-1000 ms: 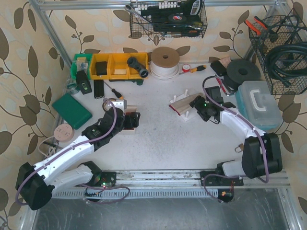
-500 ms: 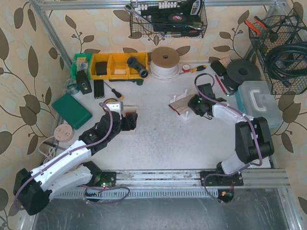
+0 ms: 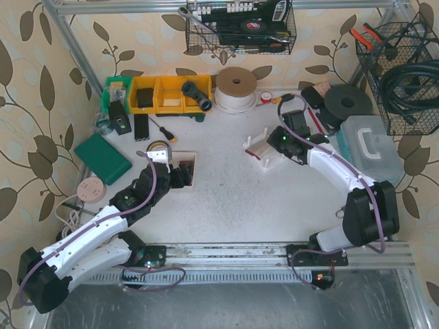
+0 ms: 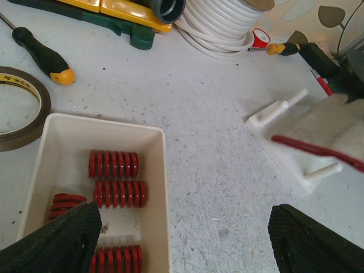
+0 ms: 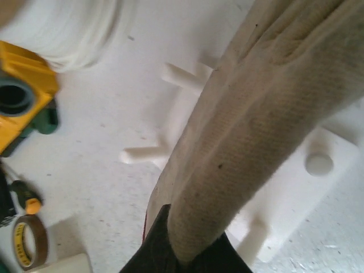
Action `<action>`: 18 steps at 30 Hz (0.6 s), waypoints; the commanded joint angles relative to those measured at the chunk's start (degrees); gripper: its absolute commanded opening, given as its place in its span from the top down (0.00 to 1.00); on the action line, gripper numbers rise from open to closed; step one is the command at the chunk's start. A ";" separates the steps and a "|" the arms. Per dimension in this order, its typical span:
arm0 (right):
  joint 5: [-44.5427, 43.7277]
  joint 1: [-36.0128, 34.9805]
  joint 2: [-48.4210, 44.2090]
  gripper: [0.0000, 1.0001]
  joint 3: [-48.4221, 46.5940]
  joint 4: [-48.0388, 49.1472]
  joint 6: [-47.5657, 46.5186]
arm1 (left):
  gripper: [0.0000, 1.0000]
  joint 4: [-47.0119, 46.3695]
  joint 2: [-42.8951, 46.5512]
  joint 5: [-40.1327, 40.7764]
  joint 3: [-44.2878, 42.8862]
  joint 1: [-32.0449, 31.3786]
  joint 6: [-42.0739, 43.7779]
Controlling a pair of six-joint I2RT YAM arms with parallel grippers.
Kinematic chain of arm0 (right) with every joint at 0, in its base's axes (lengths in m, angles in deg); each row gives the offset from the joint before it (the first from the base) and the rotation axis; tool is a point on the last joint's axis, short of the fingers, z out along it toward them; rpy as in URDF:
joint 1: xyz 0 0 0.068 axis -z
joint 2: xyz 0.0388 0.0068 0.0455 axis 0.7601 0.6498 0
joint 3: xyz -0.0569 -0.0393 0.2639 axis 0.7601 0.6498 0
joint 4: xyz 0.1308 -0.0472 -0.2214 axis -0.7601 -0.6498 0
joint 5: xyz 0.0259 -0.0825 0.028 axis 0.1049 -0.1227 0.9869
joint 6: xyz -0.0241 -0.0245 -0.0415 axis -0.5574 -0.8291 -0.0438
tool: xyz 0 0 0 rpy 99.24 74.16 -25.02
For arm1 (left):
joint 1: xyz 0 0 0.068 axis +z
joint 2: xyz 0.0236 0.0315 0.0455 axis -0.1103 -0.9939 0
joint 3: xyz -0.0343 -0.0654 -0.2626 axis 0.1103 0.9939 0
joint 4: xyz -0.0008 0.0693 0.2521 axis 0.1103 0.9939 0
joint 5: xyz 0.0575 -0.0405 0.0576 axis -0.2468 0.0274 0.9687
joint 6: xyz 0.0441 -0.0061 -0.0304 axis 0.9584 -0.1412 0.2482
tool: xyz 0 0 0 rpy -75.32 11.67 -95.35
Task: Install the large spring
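Right wrist view shows right gripper (image 5: 181, 257) clamped on cloth (image 5: 256, 114) draped over peg fixture (image 5: 318, 165), likely to bare its pegs; left gripper (image 4: 187, 239) hovers open above springs (image 4: 116, 193) left of it.

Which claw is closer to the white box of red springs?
Left. The left claw hangs open above the white box; the right claw is far off, shut on a cloth over the pegged stand.

Beige cloth (image 5: 267, 102) hides much of the white peg block (image 5: 327, 151); the lowest spring (image 4: 116, 257) is cropped.
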 commanded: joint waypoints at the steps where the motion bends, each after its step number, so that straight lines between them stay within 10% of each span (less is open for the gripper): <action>1: -1.27 -0.23 -3.24 1.00 -6.06 -2.83 -5.22 | 0.17 -1.85 -0.08 1.33 -0.95 0.40 -0.58; 18: 2.94 7.68 13.79 1.00 -21.81 6.30 -13.84 | 0.20 -1.75 -2.22 -0.21 -2.06 0.40 0.61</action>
